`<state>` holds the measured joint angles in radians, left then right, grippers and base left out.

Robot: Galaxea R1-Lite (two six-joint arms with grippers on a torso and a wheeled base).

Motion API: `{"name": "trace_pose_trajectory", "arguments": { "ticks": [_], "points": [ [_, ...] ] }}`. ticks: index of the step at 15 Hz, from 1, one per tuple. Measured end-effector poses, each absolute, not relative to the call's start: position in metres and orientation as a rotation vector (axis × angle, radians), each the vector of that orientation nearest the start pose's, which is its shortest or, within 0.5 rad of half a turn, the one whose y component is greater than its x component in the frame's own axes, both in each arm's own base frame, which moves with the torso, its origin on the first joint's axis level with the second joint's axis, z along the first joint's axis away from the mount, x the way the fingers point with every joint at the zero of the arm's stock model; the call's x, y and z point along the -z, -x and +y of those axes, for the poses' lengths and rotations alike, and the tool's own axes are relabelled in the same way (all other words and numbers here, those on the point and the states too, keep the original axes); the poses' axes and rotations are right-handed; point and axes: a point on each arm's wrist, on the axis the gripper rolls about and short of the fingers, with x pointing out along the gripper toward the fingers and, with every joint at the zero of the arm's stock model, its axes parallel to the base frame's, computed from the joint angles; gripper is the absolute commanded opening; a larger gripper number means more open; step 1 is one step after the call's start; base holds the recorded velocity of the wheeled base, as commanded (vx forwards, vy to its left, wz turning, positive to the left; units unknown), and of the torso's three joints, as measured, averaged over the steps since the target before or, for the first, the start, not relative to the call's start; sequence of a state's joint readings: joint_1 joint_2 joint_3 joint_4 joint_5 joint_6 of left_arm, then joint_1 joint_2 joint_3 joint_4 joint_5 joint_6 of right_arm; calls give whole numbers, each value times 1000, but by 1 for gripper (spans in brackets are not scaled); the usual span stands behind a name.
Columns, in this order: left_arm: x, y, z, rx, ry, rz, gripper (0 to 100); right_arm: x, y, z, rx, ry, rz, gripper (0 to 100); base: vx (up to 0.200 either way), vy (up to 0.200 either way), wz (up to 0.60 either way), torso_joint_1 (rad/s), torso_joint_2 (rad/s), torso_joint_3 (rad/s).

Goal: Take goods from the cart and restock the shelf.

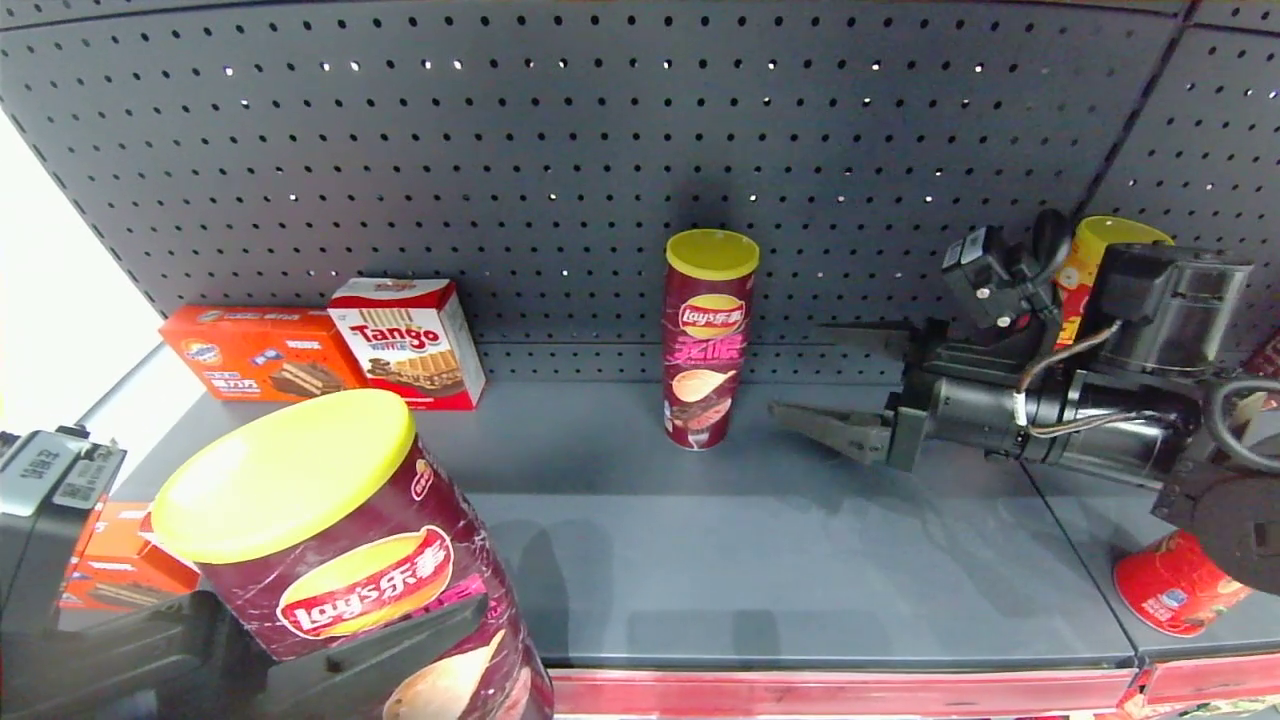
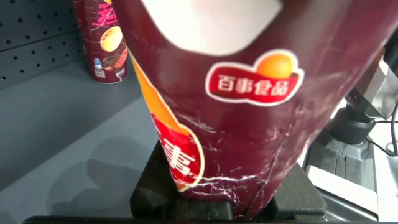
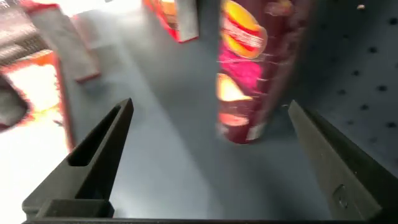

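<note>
Two maroon chip cans show in your head view. The standing can [image 1: 710,340] is upright near the pegboard [image 1: 560,150], with bare shelf [image 1: 760,560] on every side. The held can [image 1: 340,560] is clamped in the left gripper [image 1: 400,640] by the shelf's front edge. The right gripper [image 1: 800,370] lies just beside the standing can, jaws spread, not touching it.

Left wrist view: the held can [image 2: 249,124] carries a red oval badge with white characters.

Right wrist view: the standing can [image 3: 249,74], blurred, sits ahead between the parted fingers [image 3: 93,155].
</note>
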<state>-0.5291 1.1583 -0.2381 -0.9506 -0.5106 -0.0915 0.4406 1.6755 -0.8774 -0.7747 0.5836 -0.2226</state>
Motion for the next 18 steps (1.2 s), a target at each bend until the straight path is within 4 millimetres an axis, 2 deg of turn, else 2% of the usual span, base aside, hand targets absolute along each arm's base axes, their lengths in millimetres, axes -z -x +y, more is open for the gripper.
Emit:
{"name": "trace_pose_trajectory", "arguments": {
  "ticks": [5,11,18],
  "points": [
    [-186,-120,-83,1041,84,10,0,-209,-298,149,-1035,209,-105,100,0,0,0,0,0,0],
    [-185,-120,-82,1037,84,16,0,-198,-313,158,-1058,203,-97,100,0,0,0,0,0,0],
    [-184,-120,-82,1035,84,18,0,-188,-326,183,-1101,198,-91,100,0,0,0,0,0,0]
  ]
}}
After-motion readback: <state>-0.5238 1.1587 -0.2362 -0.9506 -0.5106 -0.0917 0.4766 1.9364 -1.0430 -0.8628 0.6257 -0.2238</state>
